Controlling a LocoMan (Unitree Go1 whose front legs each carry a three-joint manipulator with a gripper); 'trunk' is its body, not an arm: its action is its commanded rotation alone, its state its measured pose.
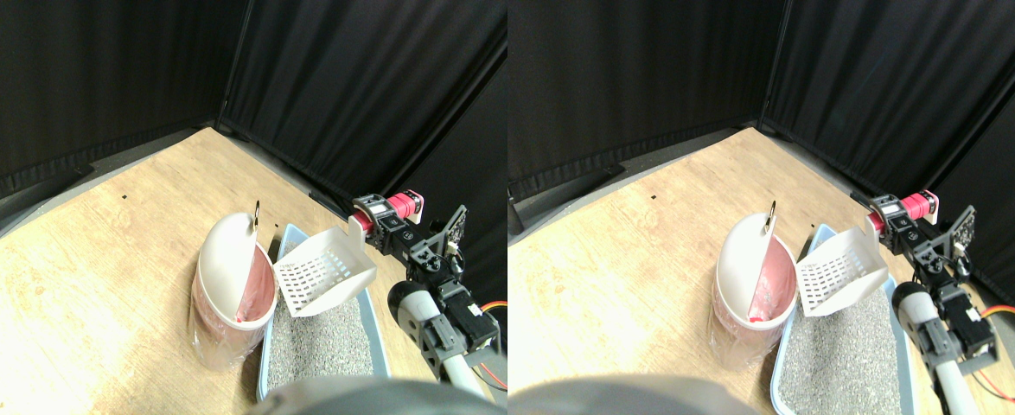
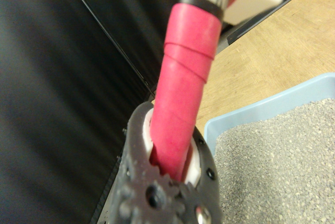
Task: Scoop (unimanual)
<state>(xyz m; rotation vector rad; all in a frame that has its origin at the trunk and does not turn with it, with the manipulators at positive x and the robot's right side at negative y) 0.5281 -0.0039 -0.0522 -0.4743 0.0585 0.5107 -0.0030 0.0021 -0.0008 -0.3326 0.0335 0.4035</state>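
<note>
Scoop: white slotted plastic scoop (image 1: 324,270), centre right of the stereo view, raised clear of the litter, tilted, open mouth turned toward the bin at its left; no load visible in it.
Scoop handle: wrapped in red tape (image 2: 184,82), running up the middle of the wrist view from the claw to a black band and a white end piece at the top edge; in the stereo view, red end (image 1: 403,204) at the upper right of the scoop.
Claw: right claw (image 1: 378,218), closed around the red handle; in the wrist view (image 2: 170,169), dark jaw frame and white inner pads pressed against the tape on both sides.
Arm: right manipulator (image 1: 438,303), reaching in from the lower right, black links, white cylinder, orange and red wires near the frame edge.
Litter tray: pale blue tray (image 1: 288,235), lower centre, filled with grey gravel-like litter (image 1: 317,341); in the wrist view, blue rim (image 2: 261,110) and litter at lower right.
Bin: white and pink bin (image 1: 229,294), just left of the tray, touching or nearly touching its edge, clear bag around its base, lid half open with pink inside showing.
Surface: light wooden floor board (image 1: 101,259), spanning the left and centre.
Background: black curtains (image 1: 343,78) across the upper frame.
</note>
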